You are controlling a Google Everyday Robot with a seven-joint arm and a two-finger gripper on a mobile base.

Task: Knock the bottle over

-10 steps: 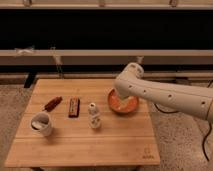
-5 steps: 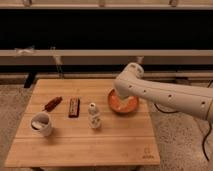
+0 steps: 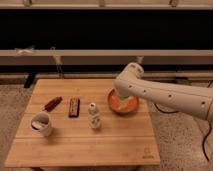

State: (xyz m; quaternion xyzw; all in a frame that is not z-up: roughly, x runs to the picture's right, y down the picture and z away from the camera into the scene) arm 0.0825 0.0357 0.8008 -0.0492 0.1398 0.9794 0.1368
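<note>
The small white bottle with a round cap and ribbed body stands upright near the middle of the wooden table. My gripper is at the end of the white arm, well above the orange bowl, to the right of the bottle and apart from it. The arm's wrist hides the fingers.
A white mug stands at the table's front left. A brown snack bar and a reddish-brown packet lie left of the bottle. A dark wall with a ledge runs behind the table.
</note>
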